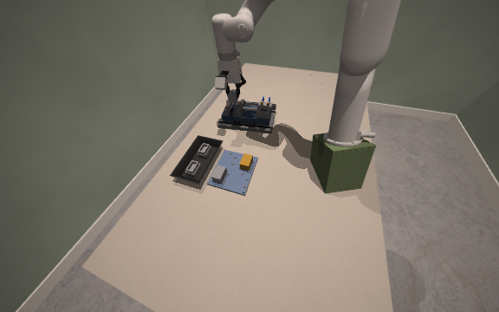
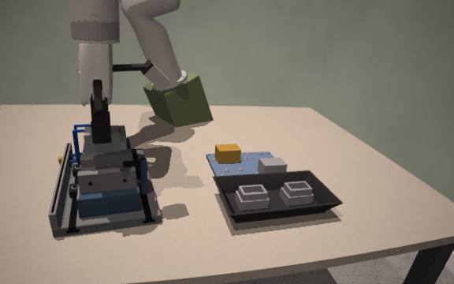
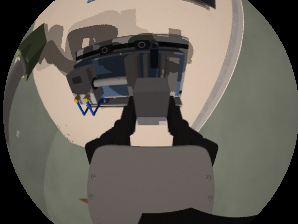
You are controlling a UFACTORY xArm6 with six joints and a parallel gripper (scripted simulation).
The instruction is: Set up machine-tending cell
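Observation:
My gripper [image 1: 233, 96] is shut on a grey aluminium blank [image 3: 154, 102] and holds it right over the blue-and-grey vise [image 1: 249, 113], at its end nearer the table's left edge. In the exterior view the black fingers [image 2: 101, 130] stand down at the vise [image 2: 105, 185] top, with the blank [image 2: 109, 143] between them; I cannot tell whether it touches the vise. A second aluminium blank [image 1: 219, 173] and a brass blank [image 1: 246, 161] lie flat on the blue infeed plate [image 1: 233, 172]. Two finished parts [image 2: 251, 197] [image 2: 296, 193] sit pocket up in the black outfeed tray [image 2: 276, 195].
The arm's green base block [image 1: 342, 162] stands to the right of the vise and plate. Blue hoses [image 2: 76, 138] rise at the vise's far end. The tray [image 1: 197, 161] lies right beside the infeed plate, near the table's left edge.

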